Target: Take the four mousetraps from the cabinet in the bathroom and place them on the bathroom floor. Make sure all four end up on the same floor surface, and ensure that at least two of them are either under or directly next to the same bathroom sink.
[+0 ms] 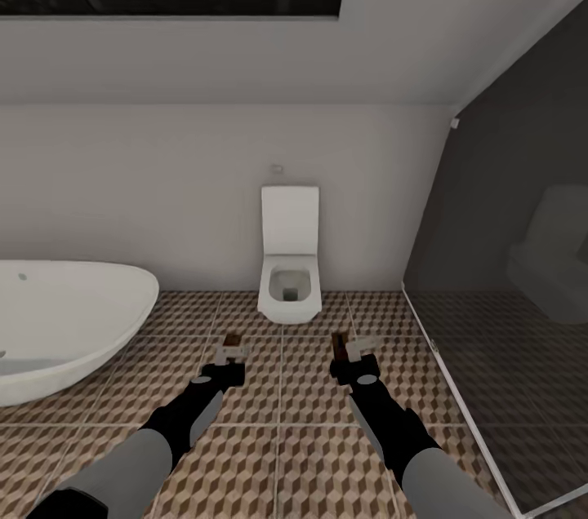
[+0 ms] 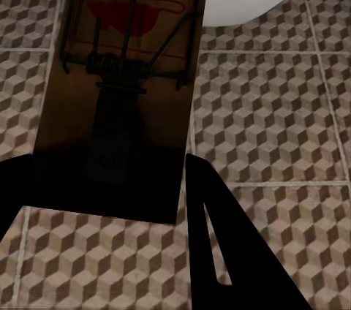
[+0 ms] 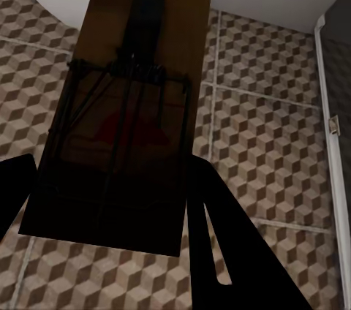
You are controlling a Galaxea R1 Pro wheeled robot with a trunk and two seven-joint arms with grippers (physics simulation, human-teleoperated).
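As I hold both arms out over bathroom floor, item one: left gripper clamped on mousetrap, board jutting beyond fingertips. Item two: right gripper clamped on second mousetrap, same way. Near ends of both boards lost in shadow. Toilet ahead, bathtub cut off at left.

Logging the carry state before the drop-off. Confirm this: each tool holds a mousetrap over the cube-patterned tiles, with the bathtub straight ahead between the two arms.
One thing is wrong. The head view shows the toilet straight ahead between the arms; the bathtub sits off to the left. The rest stands: the left tool and right tool each hold a mousetrap over the cube-patterned tiles.
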